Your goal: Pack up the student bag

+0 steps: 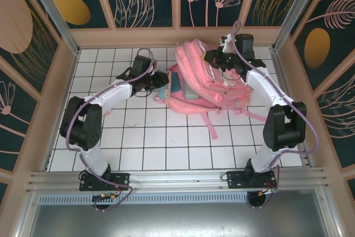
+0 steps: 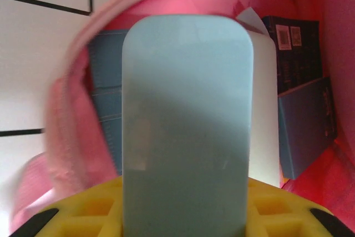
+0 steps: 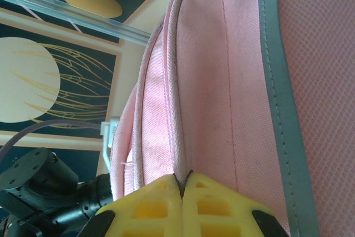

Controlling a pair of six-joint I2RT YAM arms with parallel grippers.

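The top camera looked down from above and behind the arm bases [image 1: 102, 178] over the tiled surface [image 1: 166, 142]. Each wrist camera sat very close to the student bag [image 1: 205, 90], which all three views shared.

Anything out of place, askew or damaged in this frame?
Nothing stands out. The right hand pinches the fabric of the student bag, the left hand holds a pale blue case at its opening, and blue books sit inside.
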